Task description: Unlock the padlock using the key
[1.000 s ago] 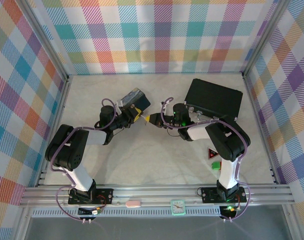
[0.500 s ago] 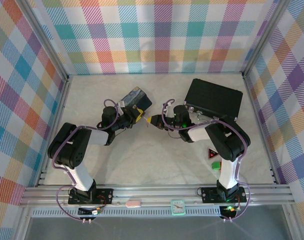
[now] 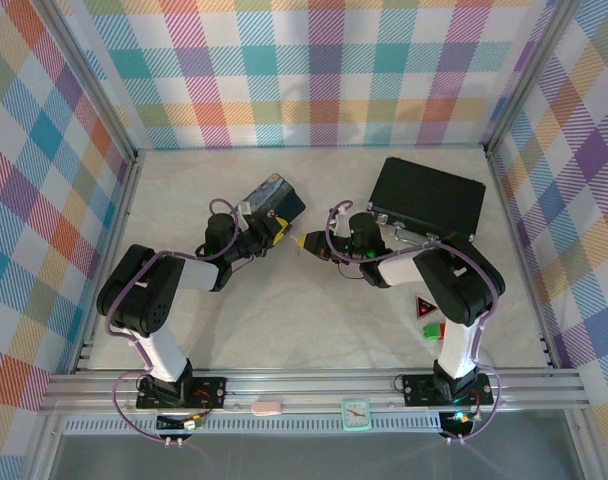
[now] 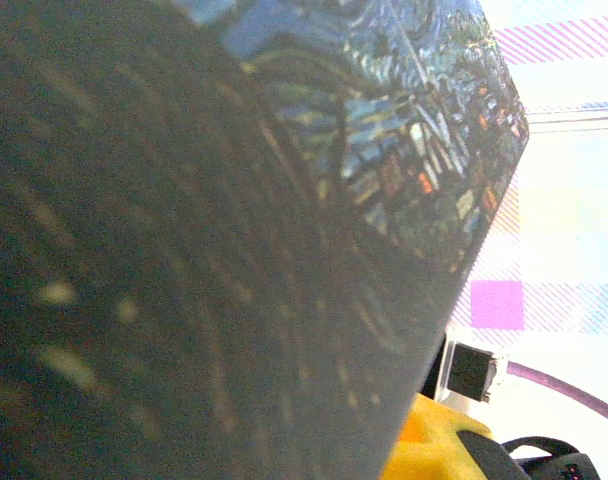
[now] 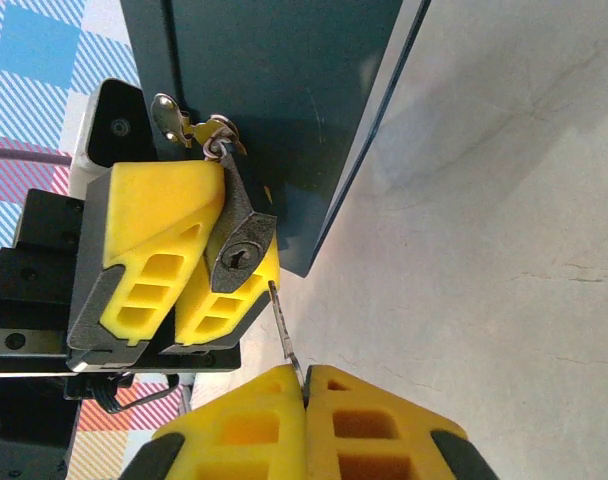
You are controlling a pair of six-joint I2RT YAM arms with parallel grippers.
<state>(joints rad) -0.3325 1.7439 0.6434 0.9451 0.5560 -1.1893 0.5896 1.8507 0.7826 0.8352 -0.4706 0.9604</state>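
The small dark padlock is clamped in my left gripper, its keyhole facing the right wrist camera. Spare keys hang from its thin shackle. My right gripper is shut on the key, whose thin grey blade points up at the lock. The blade tip sits just below and right of the keyhole, outside it. From above, the left gripper and right gripper meet tip to tip mid-table. In the left wrist view, a yellow finger shows at the bottom edge.
A painted tin lies right behind the left gripper and blocks most of the left wrist view as a dark painted tin. A large flat black case lies at the back right. Small red and green items sit near the right arm.
Both grippers have crept slightly towards the far right, staying tip to tip. The painted tin has been nudged a little the same way.
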